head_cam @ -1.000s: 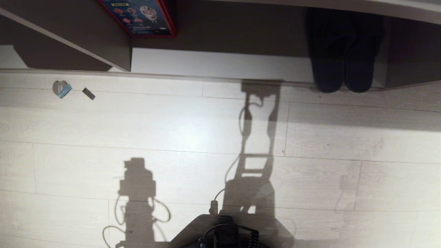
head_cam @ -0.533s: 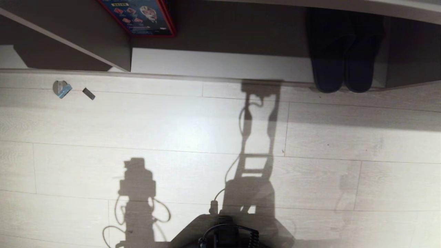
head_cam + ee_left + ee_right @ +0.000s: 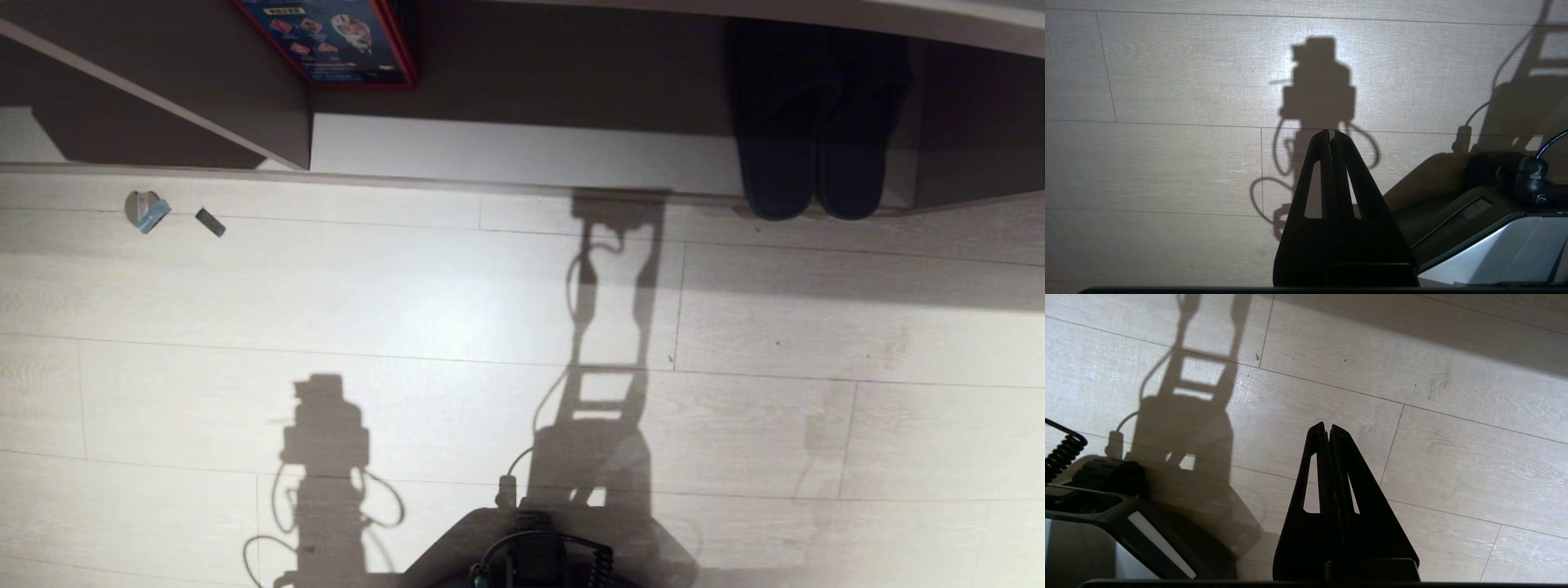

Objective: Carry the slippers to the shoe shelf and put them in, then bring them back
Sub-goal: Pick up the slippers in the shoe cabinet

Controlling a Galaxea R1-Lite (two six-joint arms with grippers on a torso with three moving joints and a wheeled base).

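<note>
Head view looked down on a pale plank floor (image 3: pixel 408 294) with the bench unit running along its far edge. The slippers (image 3: pixel 812 175) sat side by side in the shoe shelf (image 3: pixel 522 151), at the cubby's right end, their rounded ends just over the front lip of the pale bottom board and the rest lost in shadow. A colourful red-edged box (image 3: pixel 339 41) stood further left in the same cubby, and two small scraps (image 3: pixel 147 211) lay on the floor near the unit's left part. Neither arm showed in that view (only their shadows fell on the planks). Each wrist camera showed its own gripper hanging over bare floor beside the robot's base (image 3: pixel 1486 228): the left gripper (image 3: pixel 1330 136) had its fingers pressed together on nothing, and the right gripper (image 3: pixel 1327 430) was likewise closed and empty, both well apart from the slippers.
</note>
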